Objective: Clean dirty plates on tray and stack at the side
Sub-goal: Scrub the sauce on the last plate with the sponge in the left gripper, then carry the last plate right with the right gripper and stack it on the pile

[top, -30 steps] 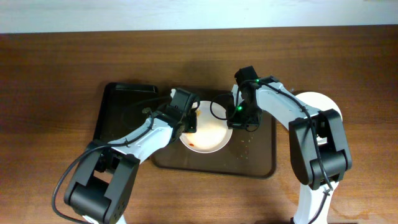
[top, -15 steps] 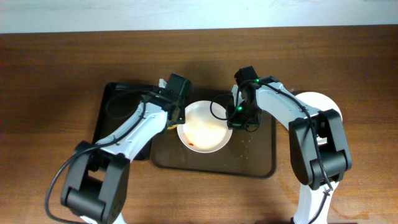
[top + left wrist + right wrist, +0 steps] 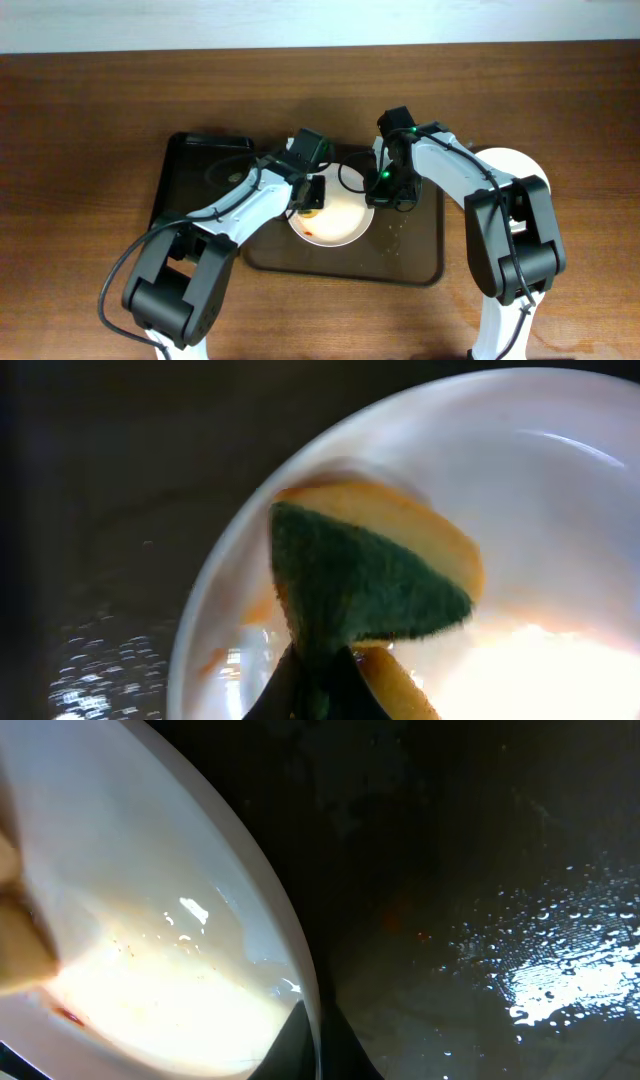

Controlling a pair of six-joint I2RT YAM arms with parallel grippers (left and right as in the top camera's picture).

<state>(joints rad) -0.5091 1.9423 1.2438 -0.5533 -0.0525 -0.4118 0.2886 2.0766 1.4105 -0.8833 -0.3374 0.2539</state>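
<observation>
One white plate (image 3: 335,218) lies on the brown tray (image 3: 415,258), with a faint orange smear and a small red spot near its front left edge. My left gripper (image 3: 311,196) is shut on a yellow-and-green sponge (image 3: 370,585) and presses it on the plate's left inner side (image 3: 560,480). My right gripper (image 3: 384,196) is shut on the plate's right rim (image 3: 308,1020). The plate's inside (image 3: 140,910) shows a red fleck at the lower left. White plates (image 3: 508,163) lie on the table at the right, partly hidden by the right arm.
A smaller black tray (image 3: 185,170) lies left of the brown tray, under the left arm. The brown tray's floor (image 3: 520,950) is wet with droplets right of the plate. A white wall edge runs along the back of the wooden table (image 3: 80,130).
My left gripper swung left off the plate's edge, then came back right onto the plate's left inner side with the sponge. The right gripper and the plate stayed put.
</observation>
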